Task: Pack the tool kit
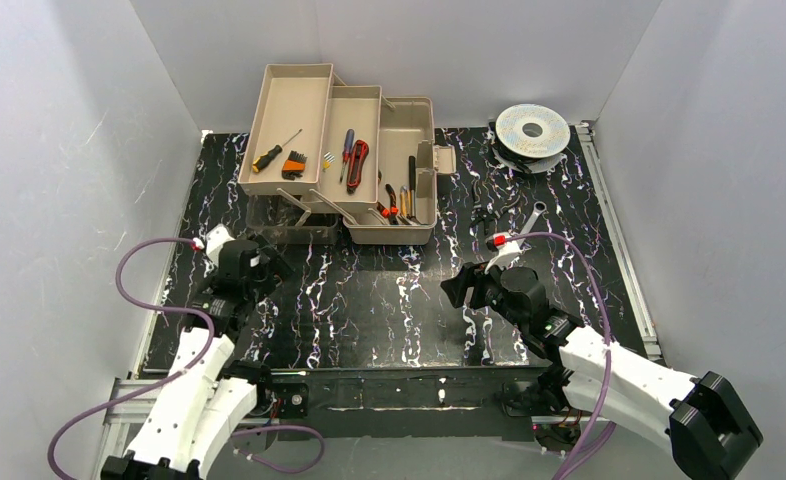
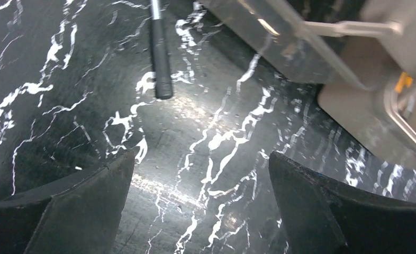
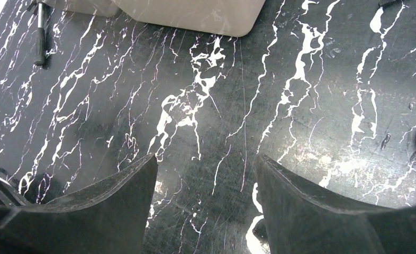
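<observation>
A large beige plastic toolbox (image 1: 406, 125) stood open at the far middle of the black, white-veined surface (image 1: 389, 300). Its fold-out trays (image 1: 287, 110) were stepped out to the left. The leftmost tray held an orange-and-black-handled screwdriver (image 1: 272, 153) and a dark set of hex keys (image 1: 292, 165). The next tray held a blue-and-red-handled screwdriver (image 1: 347, 148) beside a red-and-black tool (image 1: 357, 165). Red-handled pliers (image 1: 390, 201) lay in the deep base. The translucent brown lid (image 1: 287, 222) hung low under the trays, at the near left of the box.

A round silver spool (image 1: 532, 128) sat well apart to the right, near the far corner.

The left hand (image 2: 200, 174) hovered well above the surface near the lid. Its fingers (image 2: 79, 206) were spread wide with nothing between them. A slim black-handled tool (image 2: 161, 58) lay flat on the surface just ahead of it.

The right hand (image 3: 206, 180) hung over bare surface near the toolbox's front right corner. It was also parted wide and empty.
</observation>
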Controlling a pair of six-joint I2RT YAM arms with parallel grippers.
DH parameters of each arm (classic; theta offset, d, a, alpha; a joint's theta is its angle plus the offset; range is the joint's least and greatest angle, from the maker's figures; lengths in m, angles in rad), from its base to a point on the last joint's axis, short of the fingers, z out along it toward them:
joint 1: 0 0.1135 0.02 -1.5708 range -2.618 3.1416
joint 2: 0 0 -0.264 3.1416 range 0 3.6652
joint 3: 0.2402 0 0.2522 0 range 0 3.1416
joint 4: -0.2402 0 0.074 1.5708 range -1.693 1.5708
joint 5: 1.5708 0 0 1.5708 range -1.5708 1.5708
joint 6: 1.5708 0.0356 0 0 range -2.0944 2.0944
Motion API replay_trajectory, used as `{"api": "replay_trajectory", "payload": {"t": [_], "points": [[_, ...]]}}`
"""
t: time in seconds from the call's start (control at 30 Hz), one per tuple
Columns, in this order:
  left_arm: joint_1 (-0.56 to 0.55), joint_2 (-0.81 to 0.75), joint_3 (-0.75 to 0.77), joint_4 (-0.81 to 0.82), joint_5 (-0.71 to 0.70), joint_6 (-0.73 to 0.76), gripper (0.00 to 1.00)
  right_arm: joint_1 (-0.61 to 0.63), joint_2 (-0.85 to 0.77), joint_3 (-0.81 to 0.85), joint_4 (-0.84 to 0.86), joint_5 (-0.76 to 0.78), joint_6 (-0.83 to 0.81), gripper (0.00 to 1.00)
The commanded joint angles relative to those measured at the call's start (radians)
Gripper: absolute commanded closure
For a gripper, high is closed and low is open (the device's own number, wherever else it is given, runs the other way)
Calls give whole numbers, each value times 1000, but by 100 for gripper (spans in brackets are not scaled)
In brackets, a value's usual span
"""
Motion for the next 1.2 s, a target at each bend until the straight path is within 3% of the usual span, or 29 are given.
{"api": "replay_trajectory", "payload": {"t": [0.0,0.1,0.23,0.53,0.67,0.87,1.0,1.17], "points": [[11,89,-27,-6,-128,-133,0,-1,1,22,53,-10,1,25],[29,216,-22,26,-129,-140,1,-1,-15,19,44,1,0,25],[48,373,-2,117,-128,-134,12,0,-35,12,39,15,-2,25],[159,641,31,212,-154,-190,26,-1,-52,7,32,19,-1,25],[181,739,27,322,-87,-191,30,-1,-47,6,38,11,1,25],[236,914,172,203,-41,-198,31,0,-30,10,43,10,3,25],[248,1012,264,44,-53,-263,56,-1,-24,10,45,16,1,25],[250,928,172,100,-43,-306,89,-1,-18,10,46,21,1,25]]}}
